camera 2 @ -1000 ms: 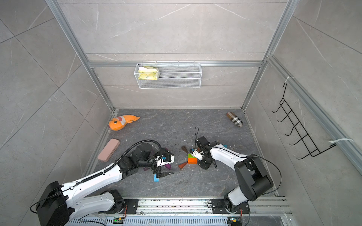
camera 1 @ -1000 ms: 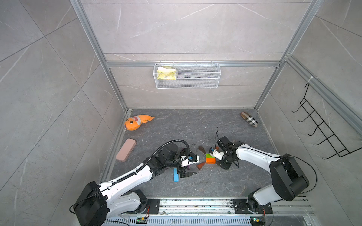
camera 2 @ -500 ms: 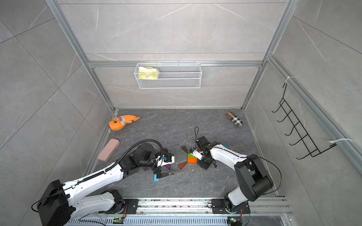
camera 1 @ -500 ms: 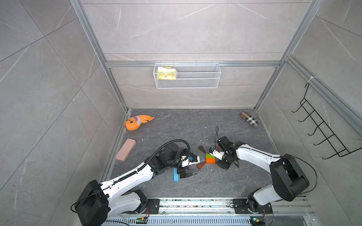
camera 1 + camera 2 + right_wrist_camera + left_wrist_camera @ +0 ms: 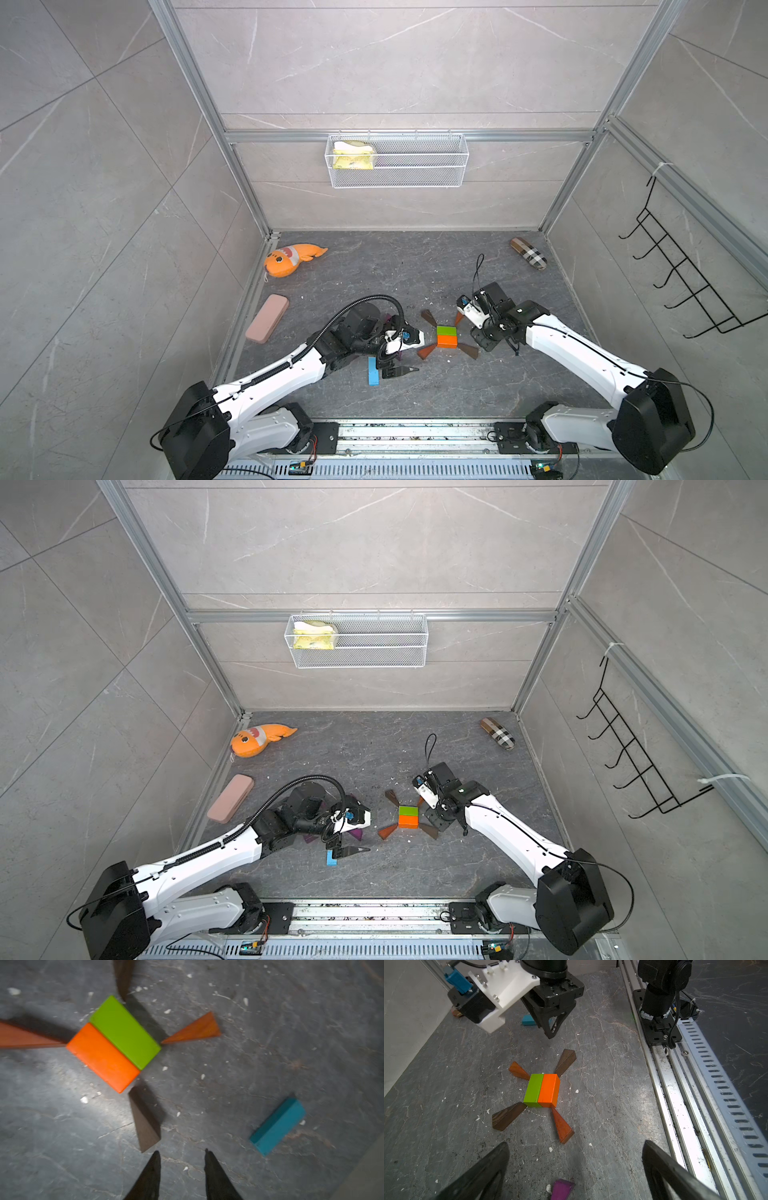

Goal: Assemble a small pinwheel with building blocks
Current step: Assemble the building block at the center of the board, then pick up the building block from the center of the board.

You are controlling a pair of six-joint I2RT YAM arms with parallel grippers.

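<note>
A green brick (image 5: 446,331) and an orange brick (image 5: 447,341) lie side by side mid-floor. Four wedges fan out from their corners: two dark brown (image 5: 503,1118) (image 5: 566,1059) and two orange-brown (image 5: 562,1128) (image 5: 518,1070). My right gripper (image 5: 181,1151) hovers beside one dark wedge (image 5: 145,1124), jaws a little apart with nothing between them; in a top view the right gripper (image 5: 478,345) sits right of the bricks. My left gripper (image 5: 575,1142) stands wide open left of the pinwheel, over a purple wedge (image 5: 561,1189). A light-blue bar (image 5: 373,371) lies beneath it.
A second blue block (image 5: 278,1126) lies beyond the right gripper. An orange plush fish (image 5: 291,259) and a pink case (image 5: 267,318) lie along the left wall, a checked pouch (image 5: 528,253) at the back right. The rail (image 5: 685,1105) runs along the front edge.
My right arm has risen and turned, but neither my left arm nor any block has clearly shifted in the top views. The right wrist view is blurred by motion.
</note>
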